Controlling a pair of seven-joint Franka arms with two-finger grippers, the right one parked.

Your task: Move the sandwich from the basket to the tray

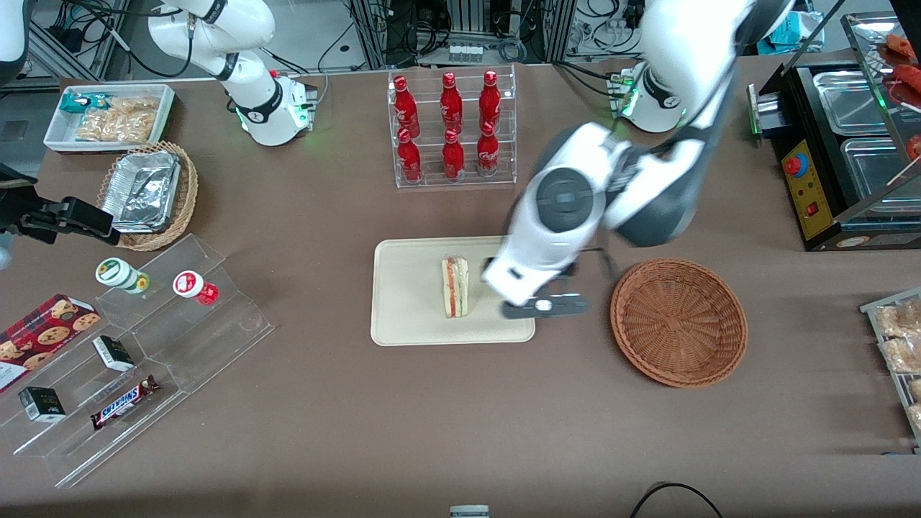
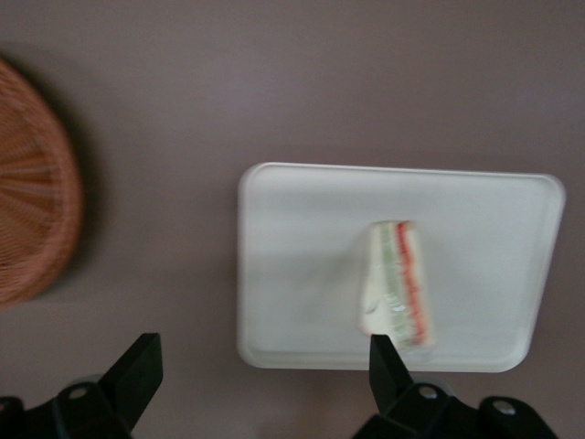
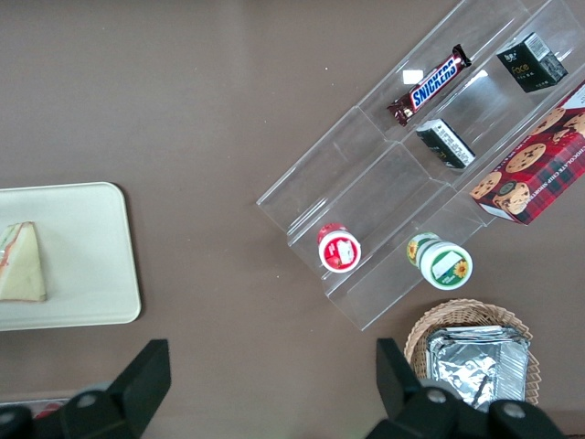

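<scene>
From the front, we hold our claw (image 1: 545,306) above the tray's (image 1: 403,316) edge nearest the basket (image 1: 678,323), which is empty; the sandwich (image 1: 455,287) rests on the tray, so the placing looks done. Our wrist camera shows the fingers (image 2: 135,366) spread wide, pinching nothing, well above the tabletop (image 2: 292,82). The parked arm's camera shows the sandwich (image 3: 22,263) standing upright on the tray (image 3: 91,265)
</scene>
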